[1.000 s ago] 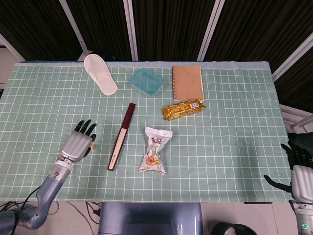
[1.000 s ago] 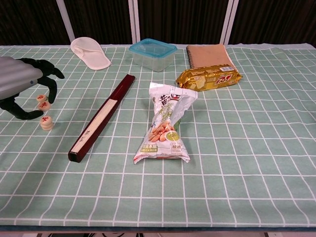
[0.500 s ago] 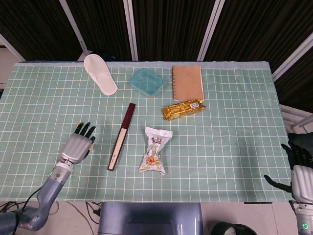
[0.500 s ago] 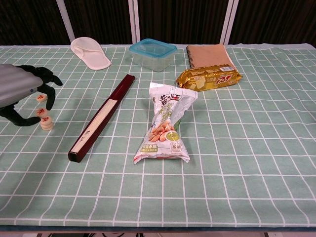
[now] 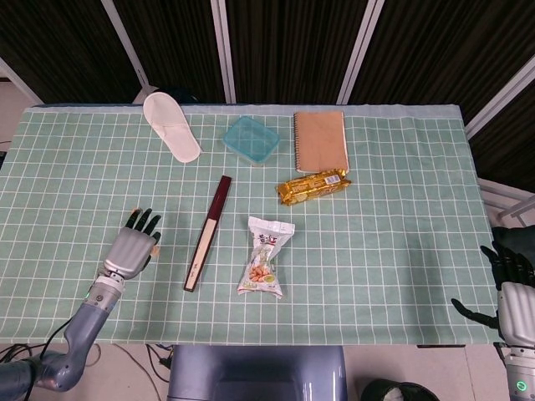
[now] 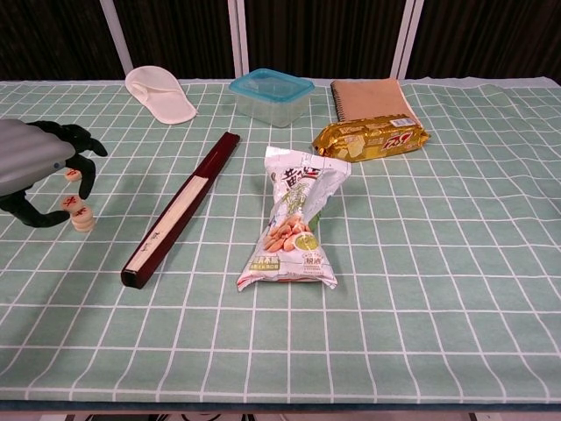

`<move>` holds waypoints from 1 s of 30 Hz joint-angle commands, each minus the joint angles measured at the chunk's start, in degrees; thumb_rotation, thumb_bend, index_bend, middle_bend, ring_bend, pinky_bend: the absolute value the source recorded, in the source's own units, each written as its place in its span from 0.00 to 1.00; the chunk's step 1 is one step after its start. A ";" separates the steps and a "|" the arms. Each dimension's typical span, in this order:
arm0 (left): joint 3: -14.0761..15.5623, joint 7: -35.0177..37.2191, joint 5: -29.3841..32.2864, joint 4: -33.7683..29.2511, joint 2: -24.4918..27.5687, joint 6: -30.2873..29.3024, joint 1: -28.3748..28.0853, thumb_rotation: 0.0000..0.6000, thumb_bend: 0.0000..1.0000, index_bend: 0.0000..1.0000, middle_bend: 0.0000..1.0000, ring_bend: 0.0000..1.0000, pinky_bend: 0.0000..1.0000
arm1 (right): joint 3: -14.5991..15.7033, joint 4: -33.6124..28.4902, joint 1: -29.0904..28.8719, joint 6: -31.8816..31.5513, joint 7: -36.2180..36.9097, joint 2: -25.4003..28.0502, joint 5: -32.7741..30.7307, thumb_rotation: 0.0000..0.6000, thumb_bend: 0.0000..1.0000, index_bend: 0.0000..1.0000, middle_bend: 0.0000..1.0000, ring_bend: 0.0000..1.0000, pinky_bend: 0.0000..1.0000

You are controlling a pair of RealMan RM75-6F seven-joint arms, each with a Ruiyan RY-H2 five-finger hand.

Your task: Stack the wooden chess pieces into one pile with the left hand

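On the green checked tabletop [image 6: 421,263], the left hand [image 6: 33,158] arches over the wooden chess pieces [image 6: 79,209] near the left edge, thumb low on one side and dark fingers [image 6: 88,149] curved over the other. It pinches one piece, marked in red, at an angle just above a small stack sitting on the cloth; another piece [image 6: 74,175] lies a little farther back under the fingers. In the head view the same hand [image 5: 132,249] sits left of the folded fan [image 5: 208,232]. The right hand [image 5: 512,288] hangs off the right edge of the tabletop, fingers spread and holding nothing. A snack bag [image 6: 296,221], a gold biscuit packet [image 6: 372,139], a notebook [image 6: 368,96], a blue-lidded box [image 6: 272,95] and a white slipper [image 6: 159,93] lie farther off.
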State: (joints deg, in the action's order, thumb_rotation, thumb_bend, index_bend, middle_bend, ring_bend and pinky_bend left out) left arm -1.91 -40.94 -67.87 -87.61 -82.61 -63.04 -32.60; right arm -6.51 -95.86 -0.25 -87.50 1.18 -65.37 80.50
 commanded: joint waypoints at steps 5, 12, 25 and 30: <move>-0.09 -0.17 0.28 0.51 -0.36 0.14 -0.15 1.00 0.32 0.46 0.13 0.00 0.11 | -0.06 -0.02 0.00 0.01 -0.02 0.03 -0.11 1.00 0.20 0.11 0.07 0.06 0.00; 0.00 -0.27 0.31 0.67 -0.55 0.14 -0.17 1.00 0.32 0.45 0.13 0.00 0.11 | -0.07 -0.16 0.01 0.06 -0.09 0.08 -0.23 1.00 0.20 0.11 0.07 0.06 0.00; -0.49 0.43 -0.80 -0.16 0.20 -1.75 0.24 1.00 0.32 0.36 0.12 0.00 0.11 | -0.12 -0.08 0.00 0.07 -0.17 -0.02 -0.28 1.00 0.21 0.11 0.07 0.06 0.00; -1.63 1.69 0.87 0.47 1.51 -1.86 0.56 1.00 0.31 0.33 0.11 0.00 0.10 | -0.14 -0.07 0.11 -0.19 -0.15 -0.04 -0.23 1.00 0.20 0.11 0.07 0.06 0.00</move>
State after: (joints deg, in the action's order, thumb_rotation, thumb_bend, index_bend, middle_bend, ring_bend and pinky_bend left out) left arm -3.18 -39.74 -67.41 -87.46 -81.43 -64.94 -32.14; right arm -6.64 -95.93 -0.16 -87.67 1.02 -65.41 80.27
